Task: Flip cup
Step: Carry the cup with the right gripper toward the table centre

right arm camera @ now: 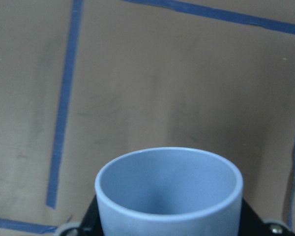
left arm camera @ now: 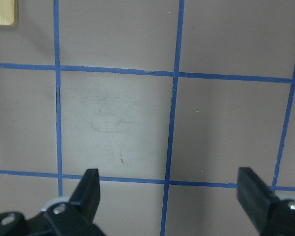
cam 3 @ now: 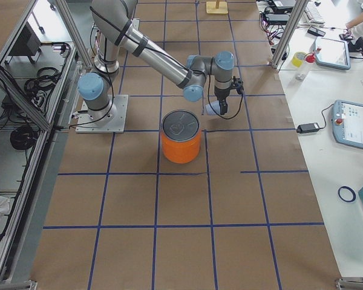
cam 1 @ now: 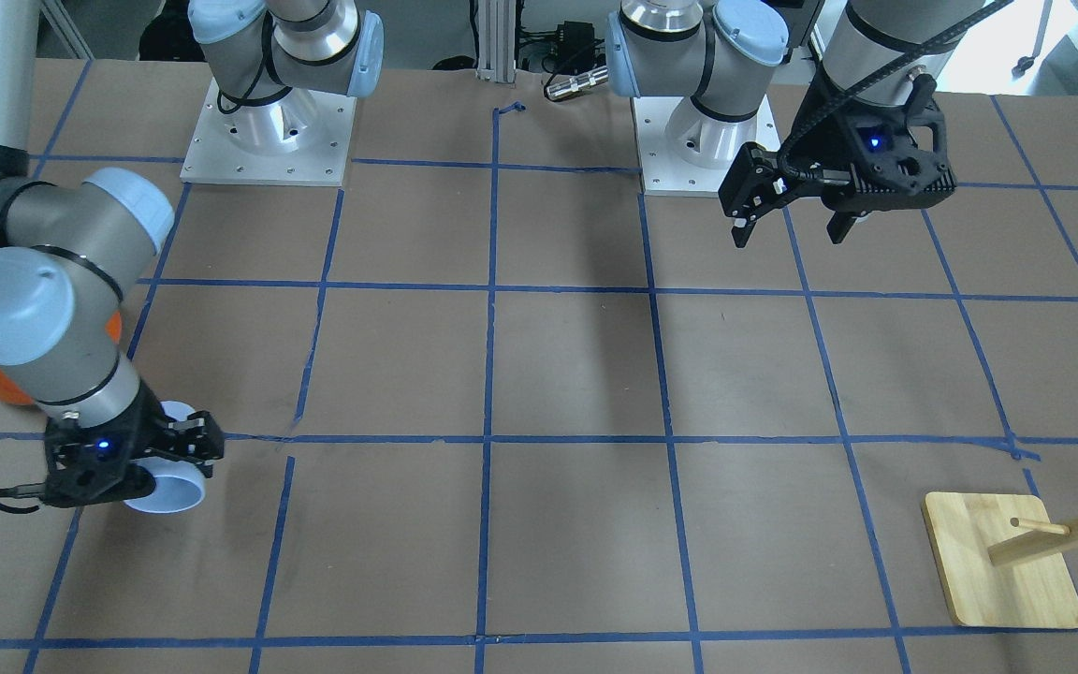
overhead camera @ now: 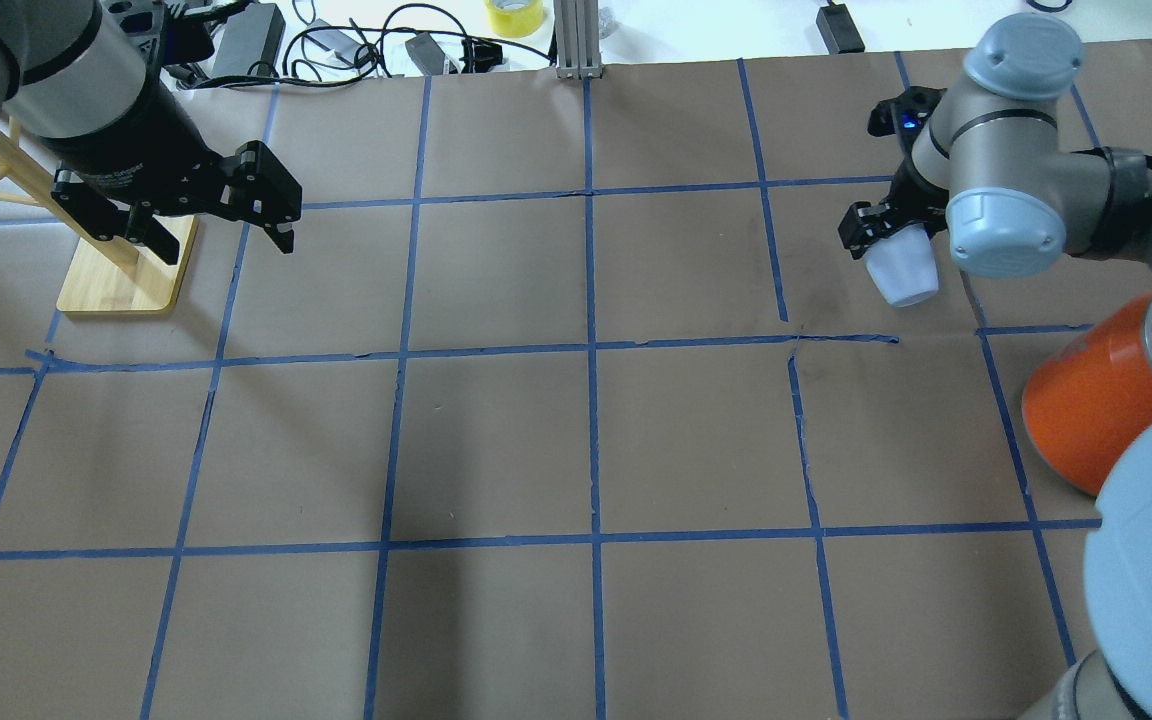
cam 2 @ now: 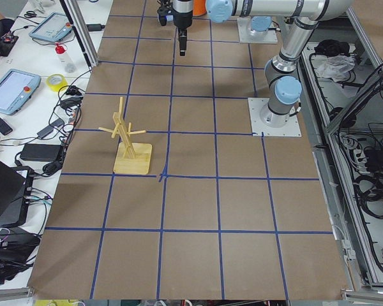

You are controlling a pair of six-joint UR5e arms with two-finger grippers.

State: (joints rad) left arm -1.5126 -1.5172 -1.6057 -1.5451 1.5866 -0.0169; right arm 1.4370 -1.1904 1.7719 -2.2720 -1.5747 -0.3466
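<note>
cup [overhead camera: 901, 272] is pinched by right hand [overhead camera: 881, 235], tilted, low on robot's right side; contact w/ worktop [overhead camera: 586, 430] can't be told. hand's fingers [right arm camera: 250, 219] are mostly hidden behind cup in wrist view. left hand [overhead camera: 226, 240] is held spread. orange can [overhead camera: 1096, 400] is partly blocked by arm [overhead camera: 1006, 200].

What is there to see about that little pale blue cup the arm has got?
The cup is a small, smooth, pale lavender-blue tumbler, plastic-looking, handleless, slightly tapered with a rounded base. It looks empty. The right claw grips its sides, holding it tipped sideways near the orange can, apart from it.
</note>
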